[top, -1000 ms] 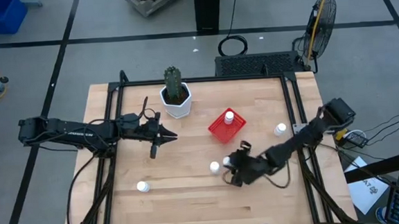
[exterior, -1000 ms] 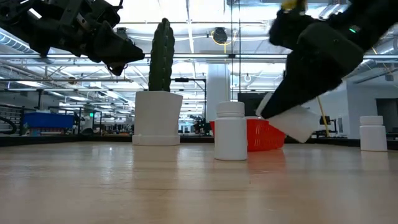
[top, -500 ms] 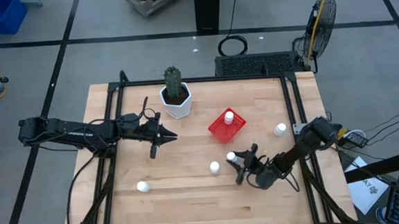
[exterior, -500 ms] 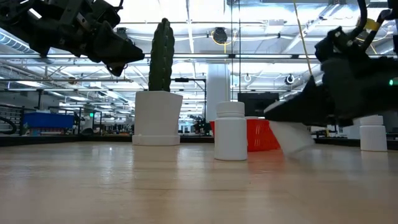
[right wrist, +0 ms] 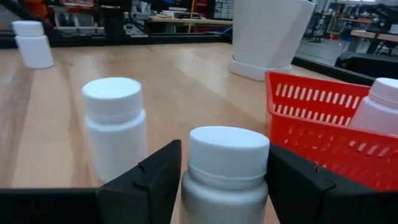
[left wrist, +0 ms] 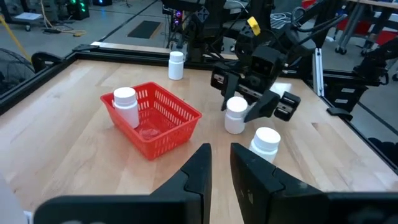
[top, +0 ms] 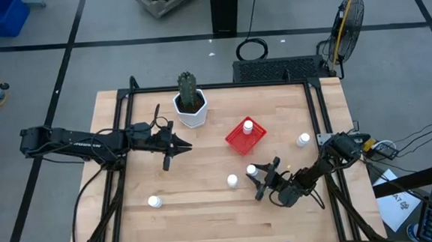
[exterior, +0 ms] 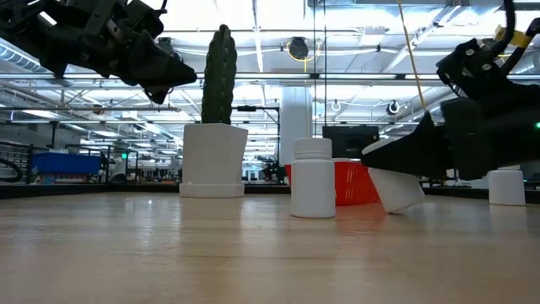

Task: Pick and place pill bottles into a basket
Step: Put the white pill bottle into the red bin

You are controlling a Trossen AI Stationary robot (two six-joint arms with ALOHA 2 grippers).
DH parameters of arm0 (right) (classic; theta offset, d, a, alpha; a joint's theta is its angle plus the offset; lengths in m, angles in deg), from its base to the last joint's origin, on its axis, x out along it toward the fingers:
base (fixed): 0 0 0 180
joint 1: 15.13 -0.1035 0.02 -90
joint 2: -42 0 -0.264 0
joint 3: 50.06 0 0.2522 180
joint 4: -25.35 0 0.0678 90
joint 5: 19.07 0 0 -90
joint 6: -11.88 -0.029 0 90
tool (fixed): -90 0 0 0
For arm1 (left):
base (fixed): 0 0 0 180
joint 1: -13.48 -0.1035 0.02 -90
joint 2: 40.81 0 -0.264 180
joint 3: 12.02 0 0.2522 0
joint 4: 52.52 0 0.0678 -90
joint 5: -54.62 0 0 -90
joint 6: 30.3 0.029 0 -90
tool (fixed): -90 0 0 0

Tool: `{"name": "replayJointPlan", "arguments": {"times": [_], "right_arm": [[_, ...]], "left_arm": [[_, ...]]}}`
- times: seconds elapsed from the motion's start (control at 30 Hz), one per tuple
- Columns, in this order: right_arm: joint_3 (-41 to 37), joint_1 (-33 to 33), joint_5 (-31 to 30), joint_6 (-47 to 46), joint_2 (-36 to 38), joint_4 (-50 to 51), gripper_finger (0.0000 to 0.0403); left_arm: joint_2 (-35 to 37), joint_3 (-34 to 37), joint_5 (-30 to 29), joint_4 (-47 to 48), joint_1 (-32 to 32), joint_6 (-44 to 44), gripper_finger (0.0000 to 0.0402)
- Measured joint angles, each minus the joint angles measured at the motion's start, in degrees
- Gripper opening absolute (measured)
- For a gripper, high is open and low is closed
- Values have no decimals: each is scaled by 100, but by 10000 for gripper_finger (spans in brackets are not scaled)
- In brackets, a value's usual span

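My right gripper point(top: 256, 177) is low over the table's near right part and is opening around a white pill bottle point(top: 251, 170), which also shows in the right wrist view point(right wrist: 227, 168). A second bottle point(top: 233, 181) stands just to its left. One bottle point(top: 155, 202) stands near the front left and one point(top: 303, 140) at the right. The red basket point(top: 241, 140) sits on the table's middle with a bottle point(top: 248, 124) standing in it. My left gripper point(top: 181, 147) hovers shut and empty, left of the basket. My right gripper is loosening its two fingers from the bottle's body below the cap point(right wrist: 189, 196), one on each side. The fingers come nearly level from the table's right side. The bottle is tilted point(exterior: 395, 187); whether its lower edge rests on the table, I cannot tell.
A white faceted pot with a green cactus point(top: 190, 107) stands at the far side, left of the basket. Black frame rails point(top: 323, 122) run along the table's edges. Bare wood lies between the basket and the front-left bottle.
My right gripper has gone down and a little toward the table's right edge, tipping from a steep slant to nearly level, and is now opening around the bottle. The bottle has come down from just above the table to table height and stays tilted.
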Motion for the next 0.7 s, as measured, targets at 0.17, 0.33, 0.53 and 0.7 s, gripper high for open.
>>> {"name": "replayJointPlan", "arguments": {"times": [0.17, 0.33, 0.53, 0.7], "right_arm": [[0, -19, -10, 271, 0, -97, 206], [0, -19, -2, 645, 69, -278, 200], [0, -19, 260, 2045, 914, -671, 200], [4, -7, 1455, 1763, 2424, 992, 193]], "left_arm": [[0, 0, 0, 0, -1, -16, 62], [0, 0, 0, 2, -3, -41, 62], [-1, 0, 0, 4, -3, -45, 62], [-2, 0, 2, 48, -3, -38, 62]]}}
